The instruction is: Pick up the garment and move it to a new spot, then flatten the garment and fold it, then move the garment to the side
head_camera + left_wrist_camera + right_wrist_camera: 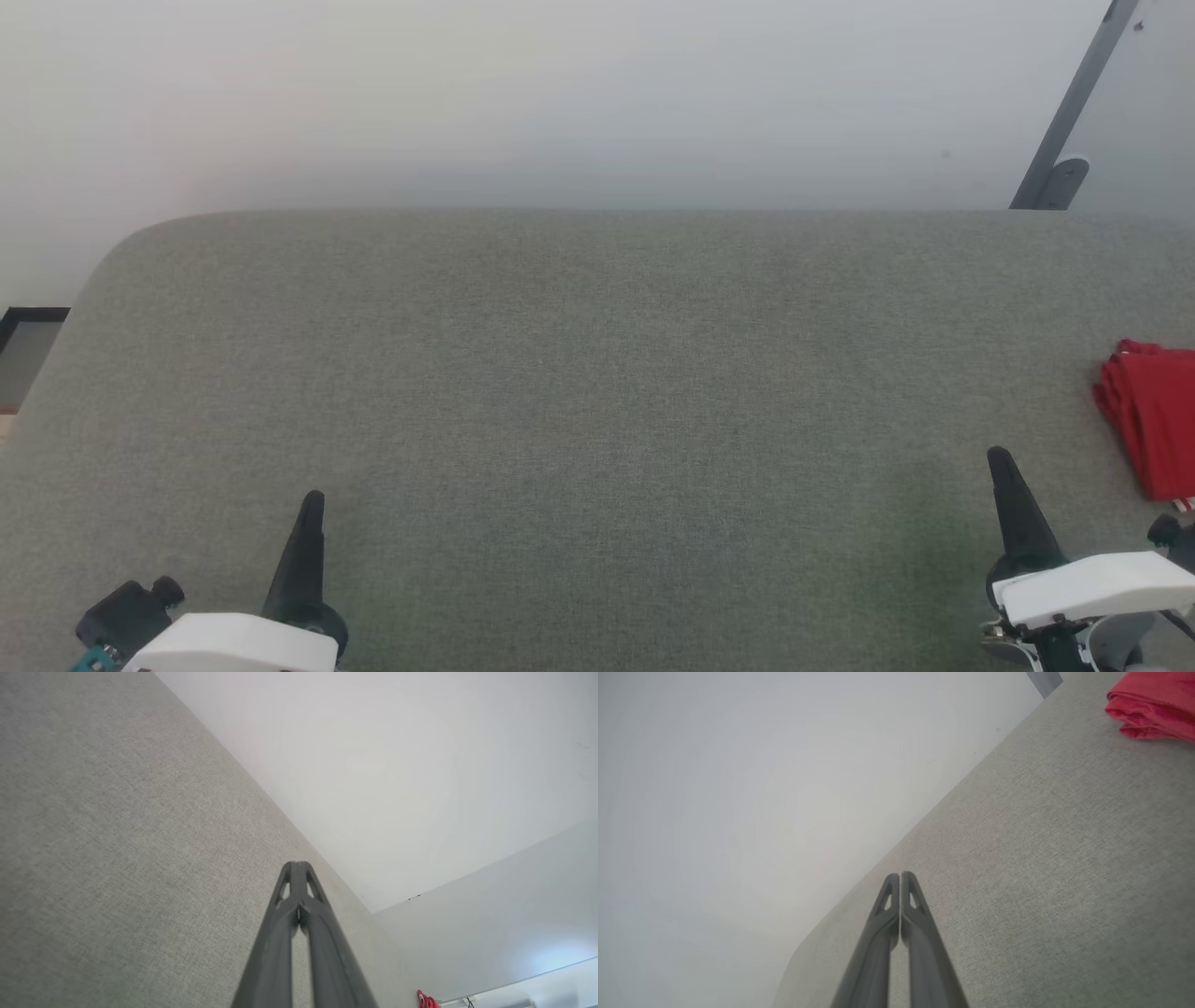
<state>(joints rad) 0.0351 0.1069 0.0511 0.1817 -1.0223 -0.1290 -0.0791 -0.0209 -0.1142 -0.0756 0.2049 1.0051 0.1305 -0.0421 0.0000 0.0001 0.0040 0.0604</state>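
The garment (pixel 1153 420) lies as a compact red bundle of stacked folds on the grey table (pixel 597 373). It sits to the outer side of the right pincer (pixel 1001 459), a little beyond its tip, and well apart from the left pincer (pixel 314 504). From that, the picking up, flattening and folding look done and the garment appears already set aside, so little seems left. Both pincers have their dark tapered fingers pressed together on nothing, over bare table. The table's cover is a fine, matte woven cloth with a rounded corner beyond the left pincer. The garment looks soft, its folded edges rounded and rippled, with a sliver of white at its near end.
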